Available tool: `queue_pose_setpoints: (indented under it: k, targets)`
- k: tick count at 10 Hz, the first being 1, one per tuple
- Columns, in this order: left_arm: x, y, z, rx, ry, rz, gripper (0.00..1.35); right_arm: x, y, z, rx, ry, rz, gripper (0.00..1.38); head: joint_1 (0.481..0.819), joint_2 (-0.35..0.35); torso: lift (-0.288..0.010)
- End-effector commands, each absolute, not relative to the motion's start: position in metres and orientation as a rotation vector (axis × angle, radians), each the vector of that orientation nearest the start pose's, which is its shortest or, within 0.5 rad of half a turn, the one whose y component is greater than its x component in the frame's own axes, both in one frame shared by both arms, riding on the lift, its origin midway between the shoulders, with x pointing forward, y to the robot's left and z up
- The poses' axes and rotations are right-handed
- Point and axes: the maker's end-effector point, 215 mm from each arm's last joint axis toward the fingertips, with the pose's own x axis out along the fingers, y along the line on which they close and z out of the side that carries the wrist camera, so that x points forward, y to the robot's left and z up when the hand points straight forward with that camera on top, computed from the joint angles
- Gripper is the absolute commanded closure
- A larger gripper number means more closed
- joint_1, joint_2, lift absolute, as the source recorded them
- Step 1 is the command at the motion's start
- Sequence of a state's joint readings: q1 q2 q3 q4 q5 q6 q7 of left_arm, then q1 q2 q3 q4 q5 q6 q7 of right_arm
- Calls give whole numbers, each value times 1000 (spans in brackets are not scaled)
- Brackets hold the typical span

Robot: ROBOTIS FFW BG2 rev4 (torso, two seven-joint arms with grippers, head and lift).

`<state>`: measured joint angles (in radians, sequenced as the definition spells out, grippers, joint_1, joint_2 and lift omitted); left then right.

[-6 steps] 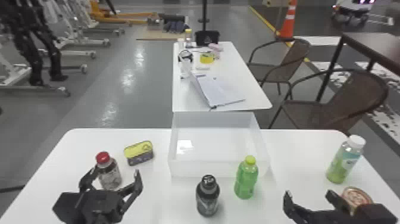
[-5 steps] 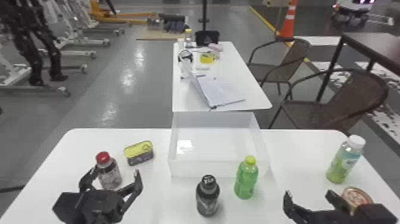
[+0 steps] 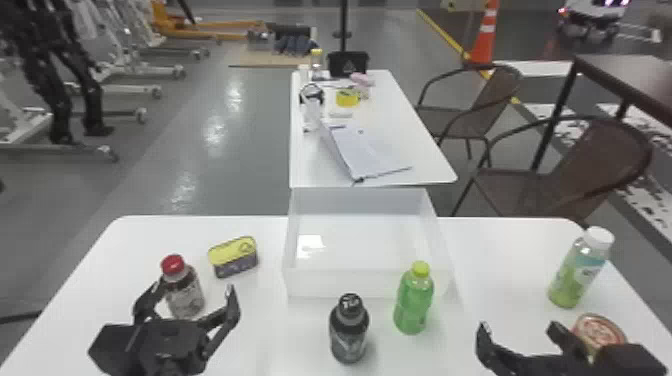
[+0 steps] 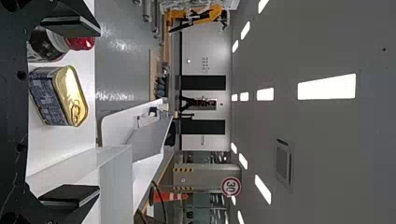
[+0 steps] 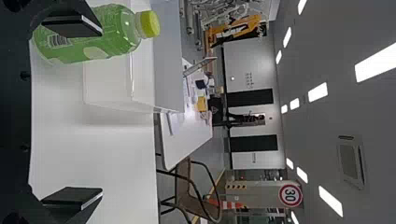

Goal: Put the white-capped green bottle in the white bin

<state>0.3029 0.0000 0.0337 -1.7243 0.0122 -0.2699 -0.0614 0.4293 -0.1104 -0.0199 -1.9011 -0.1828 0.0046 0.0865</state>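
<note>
Red-capped bottle (image 3: 184, 295) partly hidden by left gripper (image 3: 196, 287), spread wide, empty. Yellow-topped can (image 3: 234, 257) seen nearby. White bin (image 3: 367, 284) fronted by dark bottle (image 3: 349, 330), yellow-capped bottle (image 3: 414, 305). Right gripper (image 3: 519, 327) opened wide, empty, cut off below. White-capped green bottle (image 3: 577, 275) seen behind partly covered round can (image 3: 600, 331).
</note>
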Motion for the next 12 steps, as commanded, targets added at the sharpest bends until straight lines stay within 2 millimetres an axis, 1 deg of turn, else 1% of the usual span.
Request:
queue_pose_setpoints:
  k: [1,3,4,5,7,10,12]
  targets:
    - [495,235,-339,-3,-126,-25,117,463,-240,-385,81,103,91,94,549,0,-100]
    - [494,236,-339,-5,-128,-23,117,467,-254,-395,104,117,47,94,549,0,-100]
    - [494,236,-339,-10,-130,-22,117,474,-262,-397,114,101,26,96,549,0,-100]
    - [493,236,-340,-17,-138,-21,124,484,-272,-393,121,67,-4,96,549,0,-100]
    - [493,236,-338,-20,-145,-22,125,500,-303,-395,126,41,-82,98,549,0,-100]
    - [491,235,-341,-27,-141,-22,125,504,-360,-402,153,-1,-324,93,549,0,-100]
    - [490,236,-343,-35,-135,-21,125,522,-380,-404,168,-15,-370,96,549,0,-100]
